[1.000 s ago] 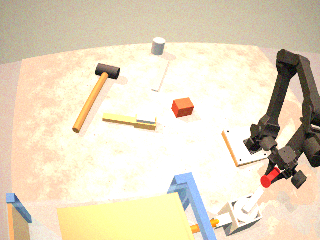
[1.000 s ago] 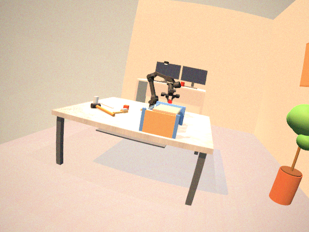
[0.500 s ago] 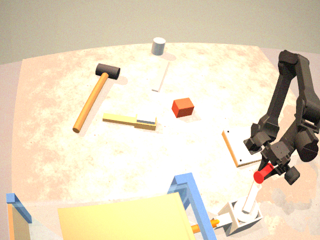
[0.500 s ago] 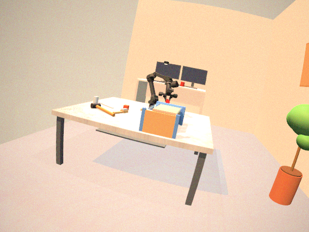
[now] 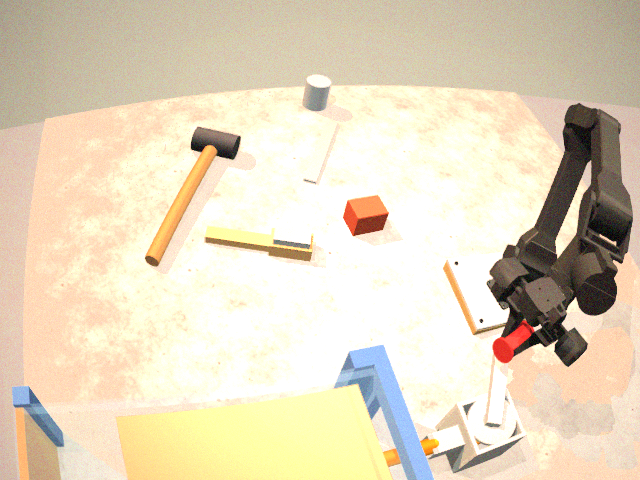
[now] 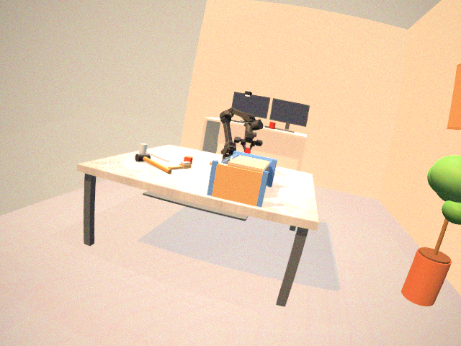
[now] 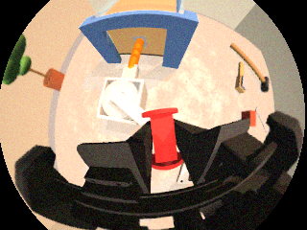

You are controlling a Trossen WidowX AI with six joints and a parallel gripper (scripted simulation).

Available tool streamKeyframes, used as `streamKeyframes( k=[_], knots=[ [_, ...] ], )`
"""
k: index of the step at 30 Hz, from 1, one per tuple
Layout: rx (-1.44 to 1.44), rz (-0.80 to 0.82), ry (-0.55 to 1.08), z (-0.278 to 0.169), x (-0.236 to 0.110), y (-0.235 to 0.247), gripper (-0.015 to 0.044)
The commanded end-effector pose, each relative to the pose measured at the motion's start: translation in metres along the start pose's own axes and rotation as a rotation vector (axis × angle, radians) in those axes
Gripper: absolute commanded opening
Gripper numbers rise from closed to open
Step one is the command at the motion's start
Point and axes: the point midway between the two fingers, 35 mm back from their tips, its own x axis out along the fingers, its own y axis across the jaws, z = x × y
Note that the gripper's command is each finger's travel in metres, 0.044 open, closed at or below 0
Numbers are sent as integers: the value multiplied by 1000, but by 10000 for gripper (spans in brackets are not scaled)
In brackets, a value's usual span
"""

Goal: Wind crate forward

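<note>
My gripper is shut on the red grip of the winch handle. The handle's white arm runs from the grip to the round top of the winch; its key is hidden. An orange strap runs from the winch through the blue frame to the crate. The crate looks flat, its front close behind the frame. A narrow gap shows in the top view; contact lower down cannot be judged.
A white-topped board lies beside the arm. An orange-red block, a yellow tool, a mallet, a thin pale strip and a grey cylinder stand or lie farther off on the bench.
</note>
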Motion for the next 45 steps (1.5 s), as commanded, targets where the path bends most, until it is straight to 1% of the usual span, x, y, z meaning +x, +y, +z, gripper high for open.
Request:
streamKeyframes(
  k=[1,23,45],
  knots=[
    [7,-24,-13,7,7,-8,0],
    [6,-25,-16,36,19,-24,0],
    [5,-26,-18,67,33,-29,0]
  ],
)
